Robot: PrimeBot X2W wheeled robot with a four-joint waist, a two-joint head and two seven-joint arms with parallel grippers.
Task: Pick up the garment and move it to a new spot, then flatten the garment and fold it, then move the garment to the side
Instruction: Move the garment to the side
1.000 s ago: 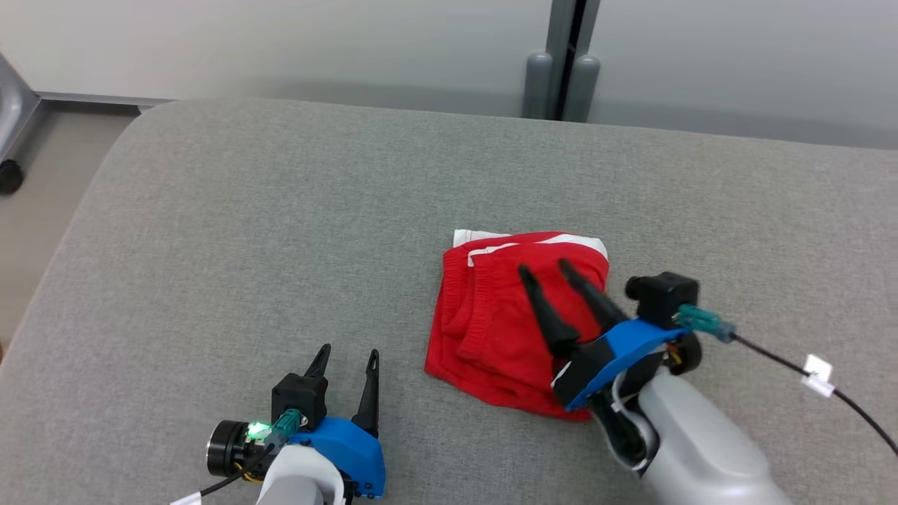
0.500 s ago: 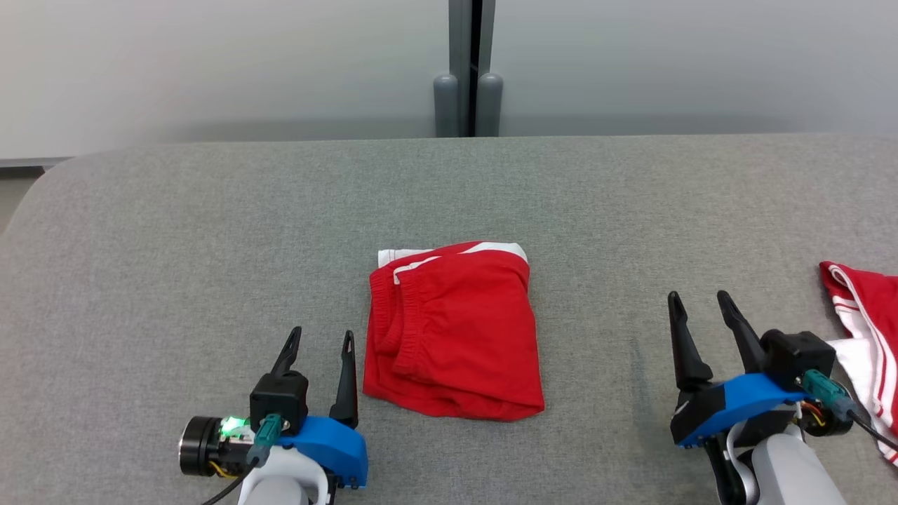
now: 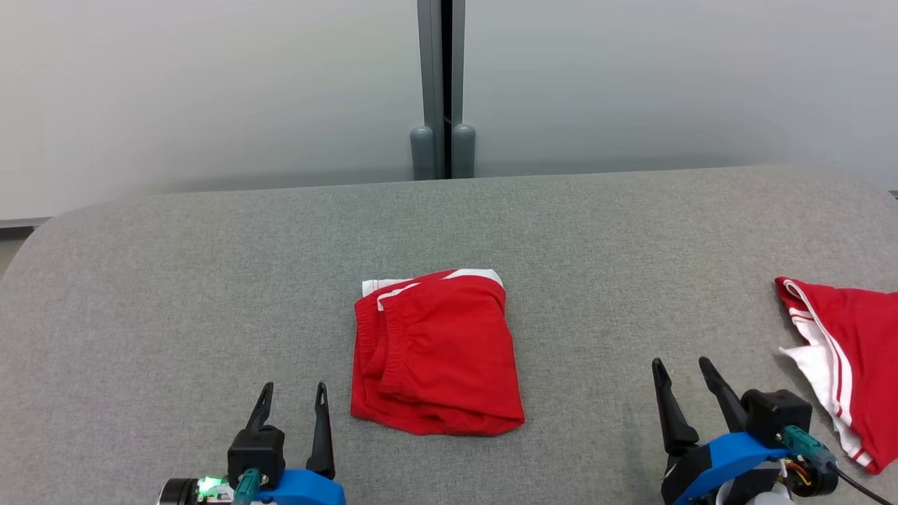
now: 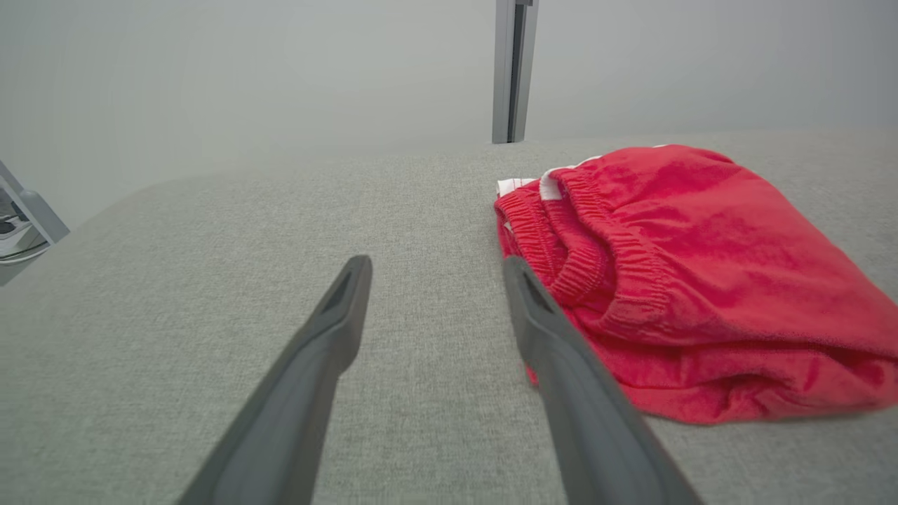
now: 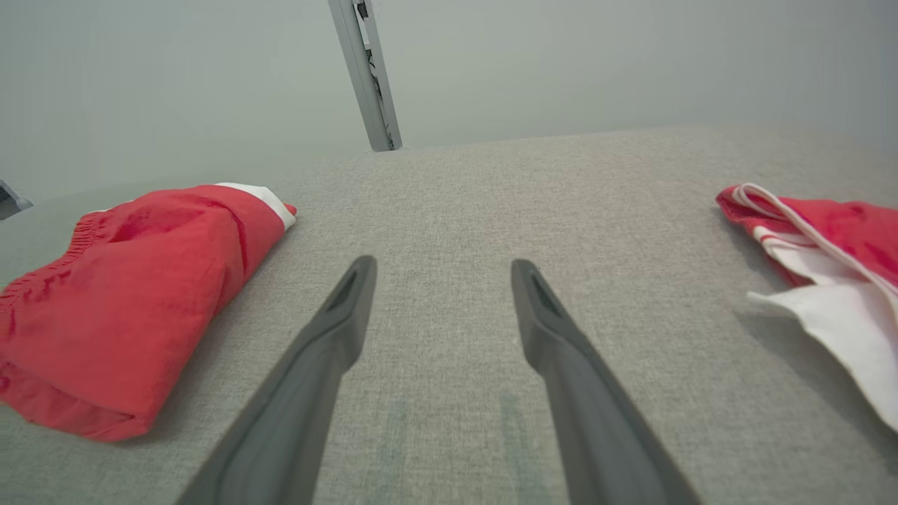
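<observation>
**A:** How are the grippers set?

**B:** The left gripper (image 3: 293,389) is seen at the lower left, fingers spread wide, nothing held between them. The right gripper (image 3: 680,365), at the lower right, is likewise spread wide and empty.

**A:** And where are the red shorts found?

**B:** The red shorts (image 3: 438,354) are laid folded on the grey fabric surface (image 3: 175,280) between the two grippers, just beside the left gripper and well apart from the right. Gathered elastic is shown along their left side, white trim at the far edge. A second red-and-white garment (image 3: 849,351) is spread at the surface's right edge, near the right gripper.
</observation>
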